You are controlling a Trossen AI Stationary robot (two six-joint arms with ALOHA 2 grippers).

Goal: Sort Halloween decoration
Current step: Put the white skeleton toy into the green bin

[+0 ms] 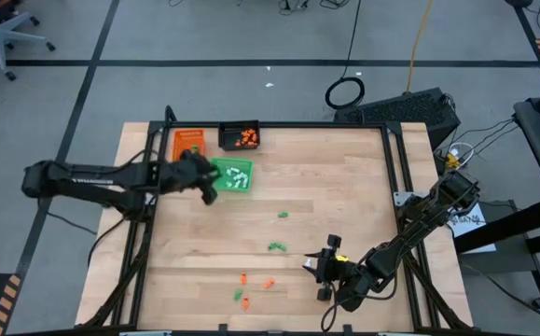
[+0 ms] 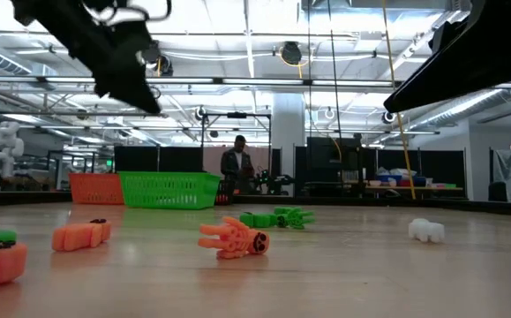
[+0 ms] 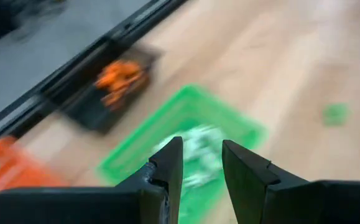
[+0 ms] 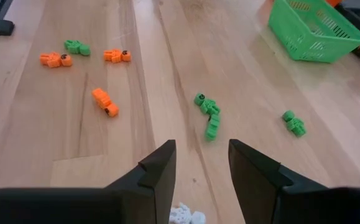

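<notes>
Pieces (image 4: 211,118) lie loose mid-table; some sit in green tray (image 1: 233,175). Likely light, stiff, slippery: pinch across body. Left gripper (image 3: 198,165) spread, empty, over tray. Right gripper (image 4: 199,165) spread, empty, over white piece (image 4: 186,214).

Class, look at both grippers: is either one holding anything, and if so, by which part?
Nothing is held. The left gripper hangs open above the green tray, nothing between its fingers. The right gripper is open and empty near the table's front.
</notes>
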